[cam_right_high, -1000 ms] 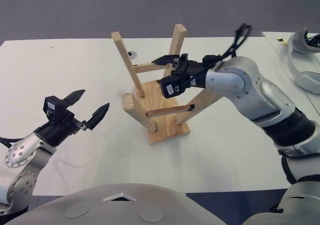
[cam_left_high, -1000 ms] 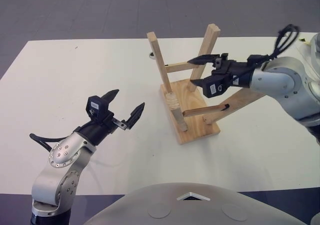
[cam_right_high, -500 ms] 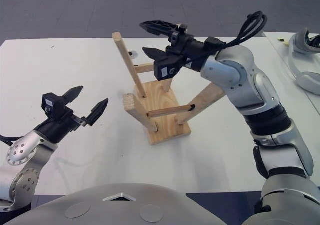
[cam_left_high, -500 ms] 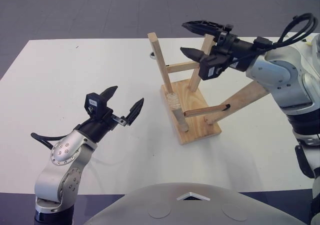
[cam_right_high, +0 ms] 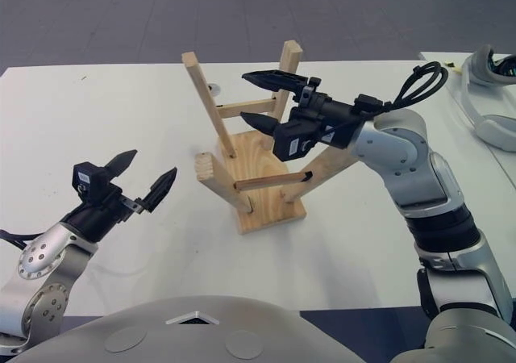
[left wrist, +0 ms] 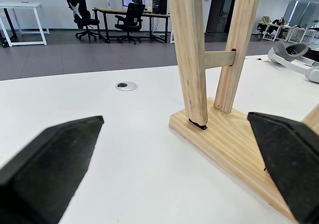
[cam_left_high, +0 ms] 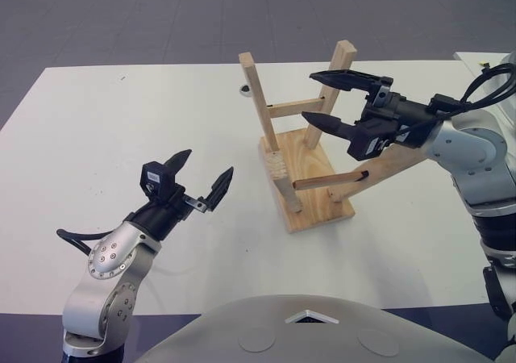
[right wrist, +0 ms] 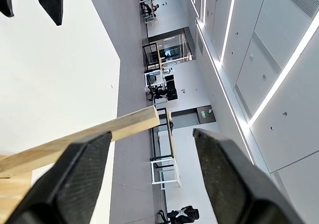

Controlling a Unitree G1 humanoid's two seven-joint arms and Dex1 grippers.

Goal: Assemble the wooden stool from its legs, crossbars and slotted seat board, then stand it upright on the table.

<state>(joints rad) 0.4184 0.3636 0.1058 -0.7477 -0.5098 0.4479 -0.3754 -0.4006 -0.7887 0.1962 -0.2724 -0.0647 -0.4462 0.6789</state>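
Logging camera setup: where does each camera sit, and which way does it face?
Left eye, right eye: on the head, looking down at the table and upturned stool; both arms show.
Left wrist: behind the open left gripper, facing the stool across the table.
Right wrist: behind the open right gripper, leg seen between its fingers, facing the room.
All share the stool.

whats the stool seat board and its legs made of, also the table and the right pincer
Seat board: pale wood with visible grain, matte, apparently unvarnished.
Legs: the same light wood, square-cut, no paint or gloss.
Table: smooth plain white top, perhaps laminate; the look leaves it open.
Right pincer: matte black, likely plastic or rubber.
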